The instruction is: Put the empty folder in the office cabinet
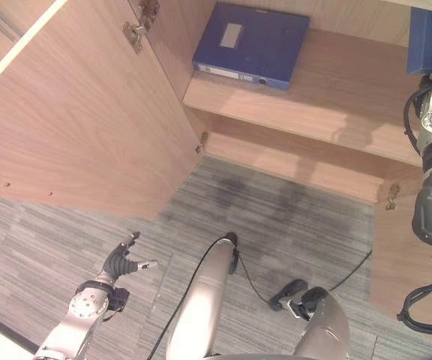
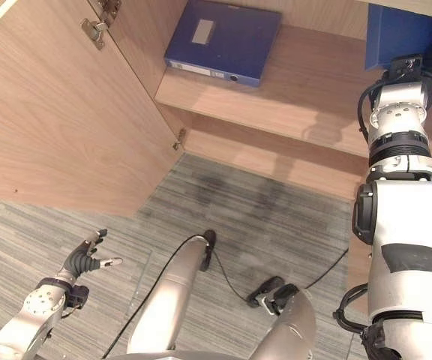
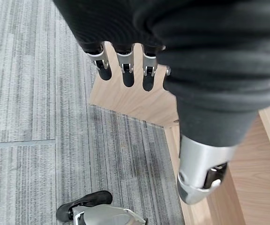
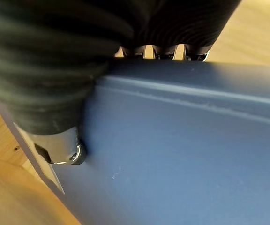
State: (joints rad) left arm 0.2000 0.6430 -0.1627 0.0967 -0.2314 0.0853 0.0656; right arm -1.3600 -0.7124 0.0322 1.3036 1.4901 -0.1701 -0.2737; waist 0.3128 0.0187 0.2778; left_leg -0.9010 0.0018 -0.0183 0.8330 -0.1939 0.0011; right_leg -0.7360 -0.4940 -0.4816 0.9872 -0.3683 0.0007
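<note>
The right robot hand (image 4: 74, 140) grips a blue folder (image 2: 396, 34) with fingers and thumb, holding it over the cabinet shelf (image 2: 306, 97), well right of the blue binder (image 2: 220, 41) lying there. The placing step seems underway; next it likely must lower and release the folder. The left robot hand (image 1: 126, 262) hangs relaxed over the carpet (image 1: 291, 217).

- I can read no text anywhere.
- The pale label (image 1: 231, 35) on the blue folder (image 1: 252, 45) lying on the shelf (image 1: 336, 105) looks blank to me.
</note>
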